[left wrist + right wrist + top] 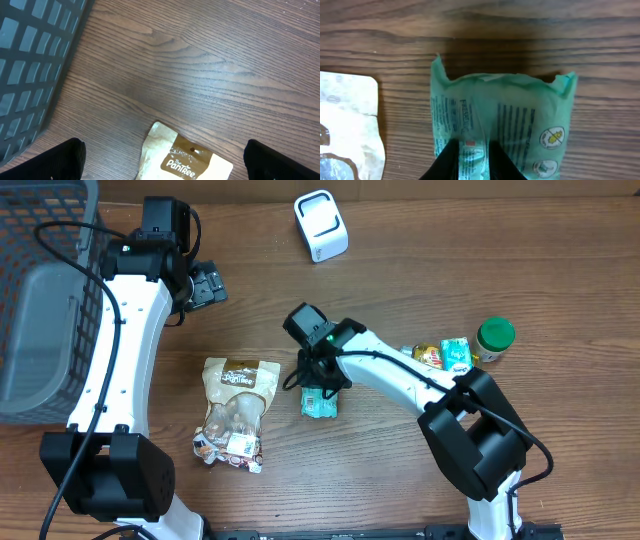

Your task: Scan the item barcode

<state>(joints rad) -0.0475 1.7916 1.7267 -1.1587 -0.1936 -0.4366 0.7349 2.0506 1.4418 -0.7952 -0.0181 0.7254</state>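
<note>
Wood-grain table (420, 240), grey basket (40, 300), right claw (472, 161) pinching green packet (520, 110), left claw (172, 162) spread wide, empty.

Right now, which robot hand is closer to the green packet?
Right. The right hand is pinching the green packet; the left hand hangs open far off, beyond the brown bag, near the basket.

A dark grey plastic basket (40, 300) with latticed walls stands at the far left of the brown wood-grain worktop (420, 240). Left of the middle, a tan pouch (238, 395) printed "The PanTree" lies flat, its brown label end toward the far side and its clear, crumpled end toward the near edge. At the right a small jar (494, 337) with a green lid stands upright, just beside a green-and-white packet (456, 354) and a yellow packet (427, 356)
</note>
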